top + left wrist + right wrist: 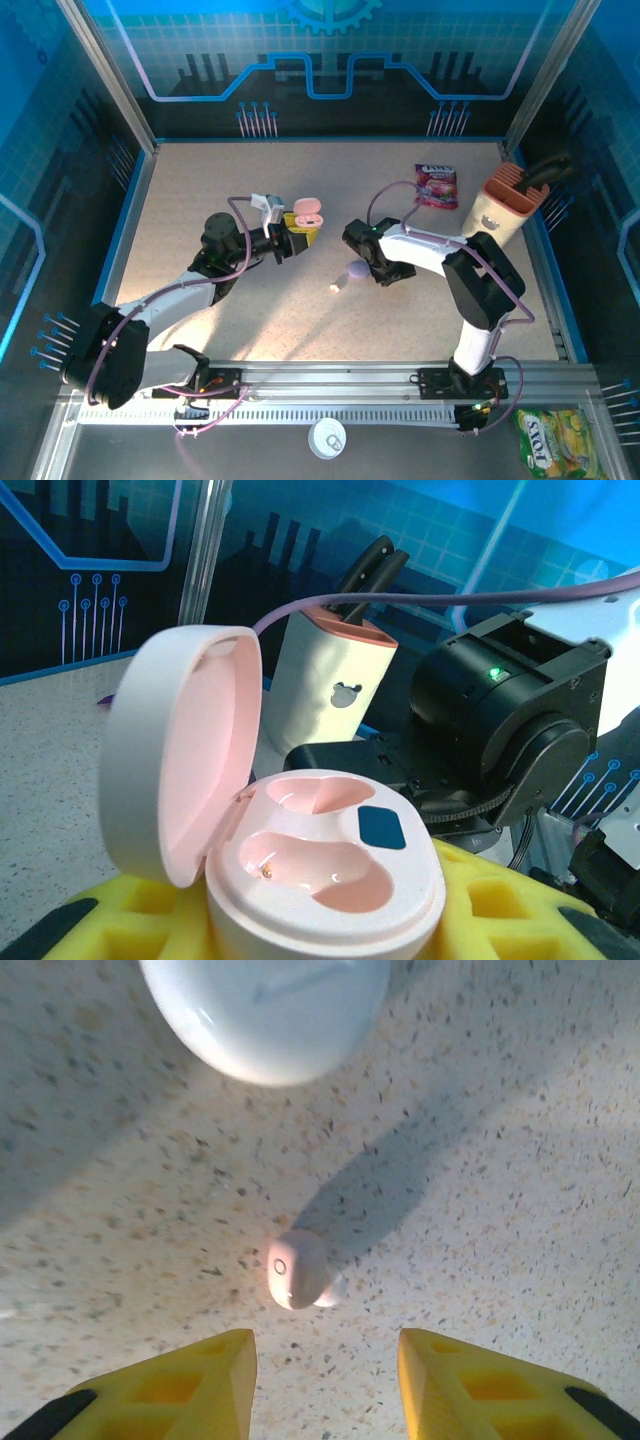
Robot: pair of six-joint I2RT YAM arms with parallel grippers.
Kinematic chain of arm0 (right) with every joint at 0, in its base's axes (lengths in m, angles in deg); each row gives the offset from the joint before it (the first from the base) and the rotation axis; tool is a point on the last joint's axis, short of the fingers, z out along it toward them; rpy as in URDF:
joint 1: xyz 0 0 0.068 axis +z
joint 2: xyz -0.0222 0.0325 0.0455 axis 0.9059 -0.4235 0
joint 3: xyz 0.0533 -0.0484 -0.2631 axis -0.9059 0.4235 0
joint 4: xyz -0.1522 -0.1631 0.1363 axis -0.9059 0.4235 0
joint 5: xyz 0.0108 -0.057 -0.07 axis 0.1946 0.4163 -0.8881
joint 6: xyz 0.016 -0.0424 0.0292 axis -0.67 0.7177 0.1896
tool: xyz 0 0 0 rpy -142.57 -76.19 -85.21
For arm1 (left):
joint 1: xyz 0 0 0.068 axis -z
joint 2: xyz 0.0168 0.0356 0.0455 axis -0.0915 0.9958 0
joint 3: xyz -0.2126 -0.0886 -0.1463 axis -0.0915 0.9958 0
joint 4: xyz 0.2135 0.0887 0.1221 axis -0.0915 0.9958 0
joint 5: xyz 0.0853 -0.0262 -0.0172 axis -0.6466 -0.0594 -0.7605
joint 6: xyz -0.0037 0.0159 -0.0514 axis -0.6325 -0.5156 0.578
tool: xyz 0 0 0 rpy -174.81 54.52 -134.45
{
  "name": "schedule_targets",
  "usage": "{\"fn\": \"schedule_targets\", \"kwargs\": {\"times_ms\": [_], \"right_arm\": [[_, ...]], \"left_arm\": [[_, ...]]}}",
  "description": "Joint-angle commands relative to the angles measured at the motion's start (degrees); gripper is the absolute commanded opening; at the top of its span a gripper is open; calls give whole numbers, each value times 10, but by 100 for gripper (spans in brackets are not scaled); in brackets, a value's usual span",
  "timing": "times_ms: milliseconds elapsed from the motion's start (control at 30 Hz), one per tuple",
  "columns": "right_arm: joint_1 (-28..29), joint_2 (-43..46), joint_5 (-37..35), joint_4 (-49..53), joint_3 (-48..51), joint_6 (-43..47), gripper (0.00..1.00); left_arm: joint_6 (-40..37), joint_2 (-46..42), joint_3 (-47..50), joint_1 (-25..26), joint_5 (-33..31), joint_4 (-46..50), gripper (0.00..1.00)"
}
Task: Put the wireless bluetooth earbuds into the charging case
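The pink charging case (330, 880) stands open with its lid (185, 750) tipped up to the left and both wells empty. My left gripper (320, 925) is shut on its base, with yellow pads on either side. From above, case (306, 214) and left gripper (297, 238) sit left of centre, above the table. One small pale earbud (298, 1268) lies on the speckled table just ahead of my right gripper (325, 1360), whose yellow fingertips (215, 1365) stand apart with nothing between them. In the top view the earbud (336, 287) lies near the right gripper (372, 262).
A closed pale lavender case (357, 270) lies on the table beside the earbud, and shows in the right wrist view as a rounded pale shell (265, 1010). A snack packet (437, 186) and a white holder with dark tools (505, 205) stand at the back right.
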Motion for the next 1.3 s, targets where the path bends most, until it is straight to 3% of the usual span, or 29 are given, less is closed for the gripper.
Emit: {"fn": "schedule_targets", "kwargs": {"times_ms": [0,600,1267], "right_arm": [[3,-26,-19,21,-34,-11,41],[-12,-66,-32,26,-31,-11,30],[-24,-75,-24,12,-12,-5,27]], "left_arm": [[3,-11,-1,-4,10,-12,23],[-6,-18,2,-4,7,-4,23],[-3,-13,3,-4,9,-12,23]]}}
